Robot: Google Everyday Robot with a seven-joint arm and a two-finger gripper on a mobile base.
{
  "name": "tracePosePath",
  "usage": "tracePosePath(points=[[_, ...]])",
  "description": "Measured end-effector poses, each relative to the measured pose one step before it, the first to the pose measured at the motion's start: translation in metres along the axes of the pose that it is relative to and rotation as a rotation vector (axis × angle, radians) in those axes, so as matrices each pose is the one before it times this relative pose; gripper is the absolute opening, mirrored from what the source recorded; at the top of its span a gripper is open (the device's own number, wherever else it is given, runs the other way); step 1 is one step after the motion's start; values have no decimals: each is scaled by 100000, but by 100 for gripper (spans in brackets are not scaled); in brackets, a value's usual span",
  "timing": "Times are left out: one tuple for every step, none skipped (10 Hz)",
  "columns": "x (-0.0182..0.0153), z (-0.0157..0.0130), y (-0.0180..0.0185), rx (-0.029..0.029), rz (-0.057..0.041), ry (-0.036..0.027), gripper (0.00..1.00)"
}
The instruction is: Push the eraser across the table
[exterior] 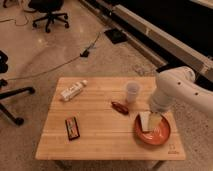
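A: Pale wood planks made up the bench (102,145). How many things lay on it?

B: Five, one of each. One eraser (72,127), flat on the near left part, well apart from everything else. One white bottle (73,90) on its side at the far left. One clear cup (132,91), upright, far of the middle. One glossy dark-red oblong item (120,107) just near of the cup. One orange plate (161,137) at the near right.

A: And the end effector (151,122)?

B: One, over the plate, at the end of the white arm (172,92). It stood spread wide with nothing in its grasp. Whether it touched the plate I could not tell.

A: What was hidden or cut off?

B: The end effector covered the plate's far left part. The arm ran out of view at the right edge. Of two office chairs, the far one (47,12) lost its top and the left one (7,95) showed only its base. What the dark-red item was, I could not make out.
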Motion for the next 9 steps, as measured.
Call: tracePosePath(points=[[1406,148,-232,-437,-1883,-442,80],[1532,203,-220,-393,-2373,-419,80],[215,67,-154,-335,-815,-641,80],[113,33,-105,-368,-902,-452,80],[764,17,-650,-413,-1683,-662,80],[826,11,-392,-187,-869,-156,80],[698,222,118,-283,-1506,-369,80],[415,209,202,-341,-1884,-332,80],[205,135,-282,-150,-1368,-444,80]])
